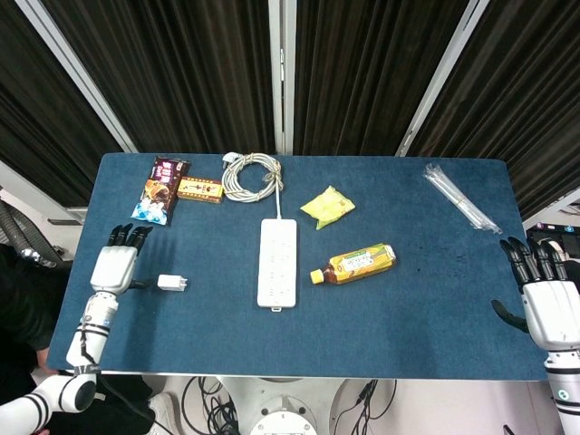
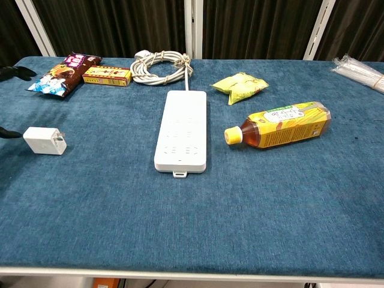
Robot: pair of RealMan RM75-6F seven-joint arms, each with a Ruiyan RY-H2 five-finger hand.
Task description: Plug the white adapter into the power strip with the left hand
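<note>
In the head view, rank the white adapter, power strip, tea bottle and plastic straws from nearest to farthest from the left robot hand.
1. White adapter, just right of the left robot hand.
2. Power strip, table centre.
3. Tea bottle, right of the strip.
4. Plastic straws, far right corner.

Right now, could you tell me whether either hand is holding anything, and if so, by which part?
Nothing is held. The left hand is open beside the white adapter, not gripping it; the right hand is open at the table's right edge.

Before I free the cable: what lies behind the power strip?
Behind the power strip its coiled white cord lies on the blue table, plug showing. What lies under the coil is covered.
</note>
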